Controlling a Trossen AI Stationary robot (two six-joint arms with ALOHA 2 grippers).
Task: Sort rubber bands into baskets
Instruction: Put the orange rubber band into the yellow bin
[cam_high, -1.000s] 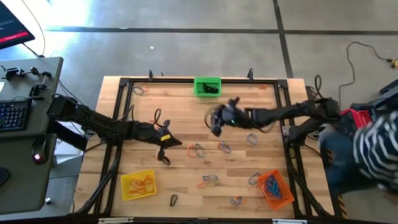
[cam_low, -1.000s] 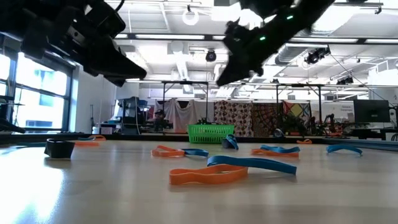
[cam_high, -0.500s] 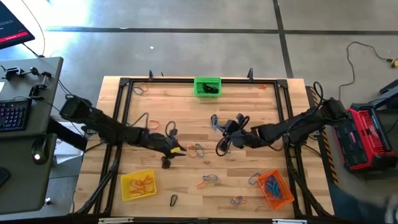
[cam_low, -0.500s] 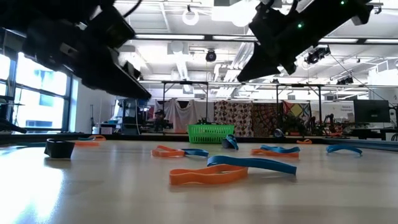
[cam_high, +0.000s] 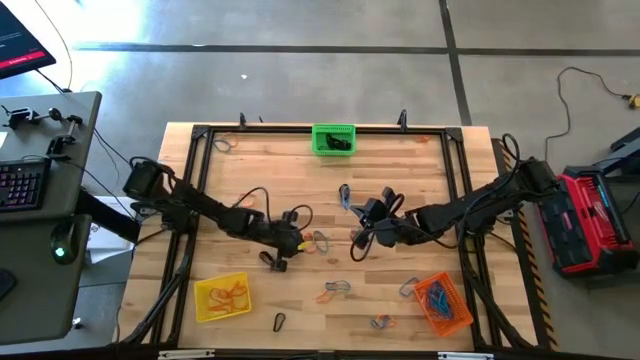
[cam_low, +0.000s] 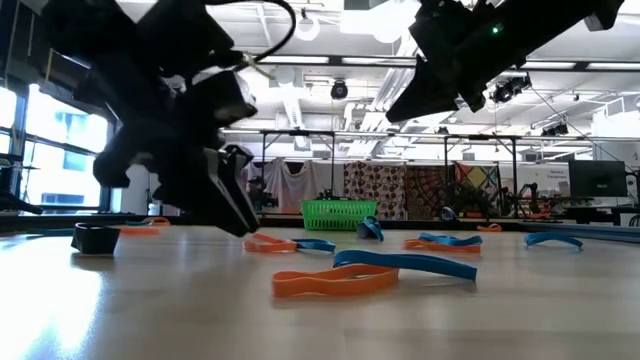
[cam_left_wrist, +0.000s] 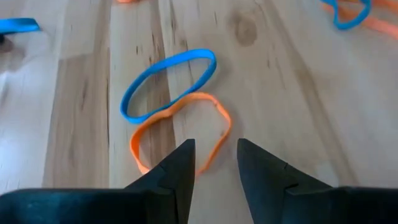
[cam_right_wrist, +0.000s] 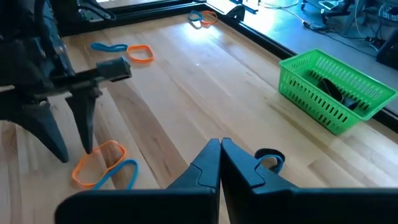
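Three baskets: green basket (cam_high: 333, 138), yellow basket (cam_high: 222, 297), orange basket (cam_high: 443, 303). My left gripper (cam_left_wrist: 214, 163) stands narrowly open, orange rubber band (cam_left_wrist: 180, 133) just beyond fingertips, touching blue rubber band (cam_left_wrist: 168, 83). My right gripper (cam_right_wrist: 219, 151) shut, empty, above table, green basket beyond.

Under my left gripper (cam_left_wrist: 213, 163) the table (cam_left_wrist: 292, 81) is pale wood, smooth with visible grain and a knot; the orange rubber band (cam_left_wrist: 180, 134) and blue rubber band (cam_left_wrist: 168, 82) just ahead of its matt black fingers look flat and dull; beyond my right gripper (cam_right_wrist: 219, 163), the green basket (cam_right_wrist: 336, 93) is glossy plastic mesh.
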